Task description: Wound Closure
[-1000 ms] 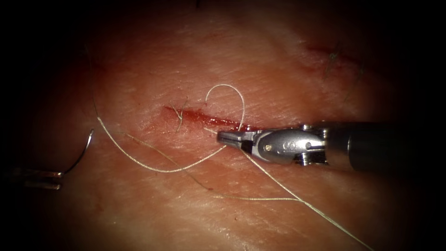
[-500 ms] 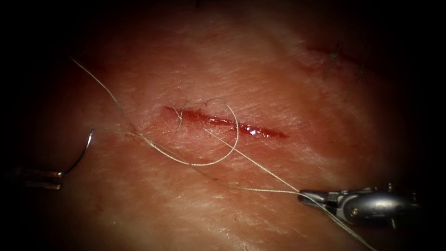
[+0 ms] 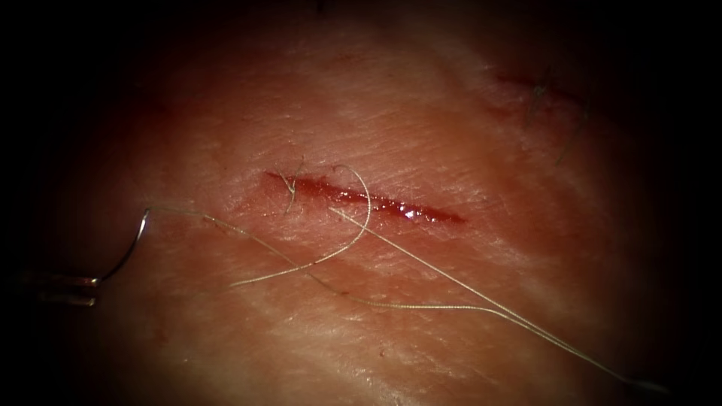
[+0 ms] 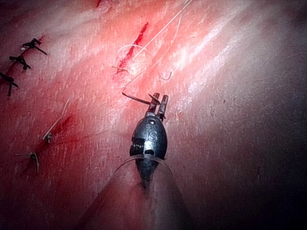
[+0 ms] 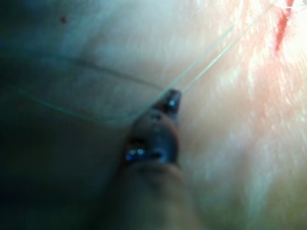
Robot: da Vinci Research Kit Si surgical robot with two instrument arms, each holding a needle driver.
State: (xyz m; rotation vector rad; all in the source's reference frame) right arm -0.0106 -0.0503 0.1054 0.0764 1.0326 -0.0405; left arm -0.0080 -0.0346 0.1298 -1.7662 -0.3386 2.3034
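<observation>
Left tool [image 3: 71,289]: sat at the tissue's left edge, jaws clenched on the needle [image 3: 129,248] toward its pointed end.
Needle: stood clear of the tissue [image 3: 451,135], left of the cut [image 3: 361,198].
Right tool [image 5: 171,101]: jaws closed on the thread [image 3: 421,307], which ran taut toward the tissue's lower right corner.
Thread: crossed the cut and looped just below it.

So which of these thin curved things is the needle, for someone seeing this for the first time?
Start at the red cut in the middle of the tissue and go far to its left in the endoscope view. There the left arm's tool holds a dark curved needle, out of the tissue. It is a thicker, stiff grey arc, while the thread is pale and lies in loose loops.
</observation>
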